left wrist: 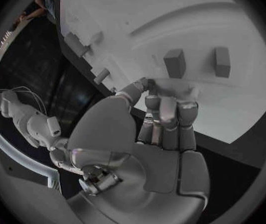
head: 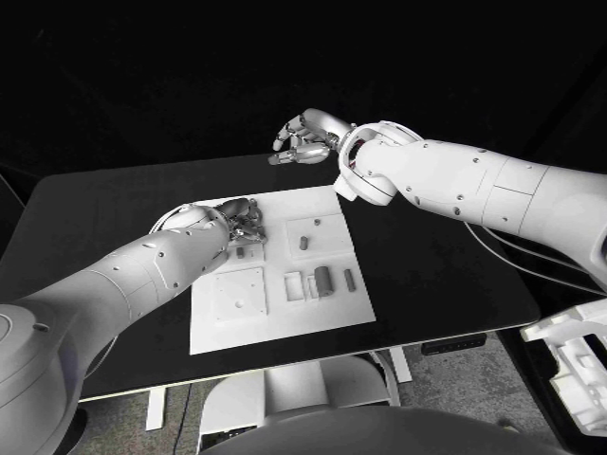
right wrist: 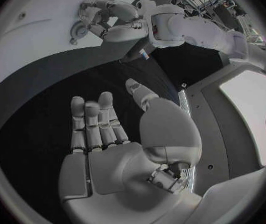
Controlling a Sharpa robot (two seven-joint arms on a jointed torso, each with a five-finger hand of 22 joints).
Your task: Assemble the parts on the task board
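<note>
The left hand (head: 235, 224) is curled down on the task board (head: 334, 301) at its far left corner; whether a part is grasped cannot be told. Two grey parts (head: 322, 280) lie mid-board. The right hand (head: 308, 138) hangs released beyond the board. Any lift should be kept slow and vertical

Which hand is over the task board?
The left hand: it sits at the far-left corner of the board, fingers curled down by the parts there. The right hand hangs beyond the board's far edge over bare table, holding nothing.
</note>
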